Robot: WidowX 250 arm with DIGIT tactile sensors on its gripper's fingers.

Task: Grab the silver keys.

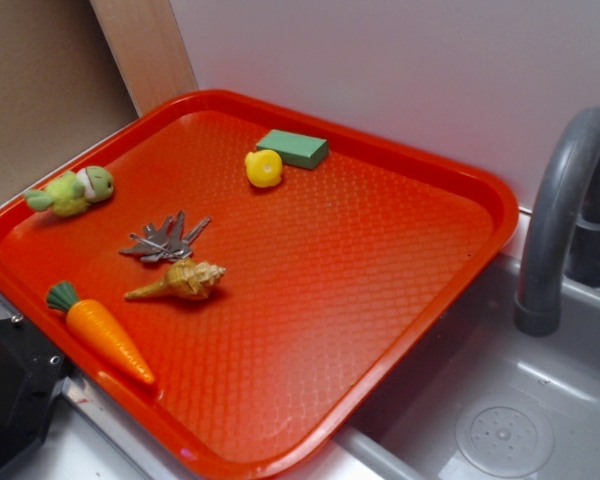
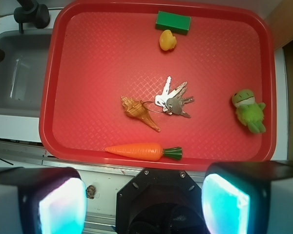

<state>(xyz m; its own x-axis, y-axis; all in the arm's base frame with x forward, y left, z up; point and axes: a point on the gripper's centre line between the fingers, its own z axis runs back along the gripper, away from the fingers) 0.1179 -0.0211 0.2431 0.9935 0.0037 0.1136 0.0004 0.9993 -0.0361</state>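
- The silver keys (image 2: 172, 101) are lying fanned on the red tray (image 2: 88, 58), untouched, their ring reaching toward the tan spiral seashell (image 2: 138, 112) just beside them.
- The pincer (image 2: 144, 204) is hanging high above the near rim of the tray, its two pale pads spread wide apart and gripping nothing, as the wrist view is showing.
- Nothing of the grab is looking done yet: the pincer is sitting well apart from the keys, with the toy carrot (image 2: 142, 151) lying between its position and the bunch.
- Judging from the layout, the whole job is remaining: travelling over the carrot, coming down onto the flat bunch and closing on it without catching the shell.
- A green plush frog (image 2: 249, 110) is resting near the tray's right edge in the wrist view, while a yellow rubber duck (image 2: 167, 40) and a green block (image 2: 173, 22) are sitting together at the far side, all well clear of the keys.
- A grey sink (image 1: 500, 400) with its curved faucet (image 1: 560, 210) is standing alongside the tray.
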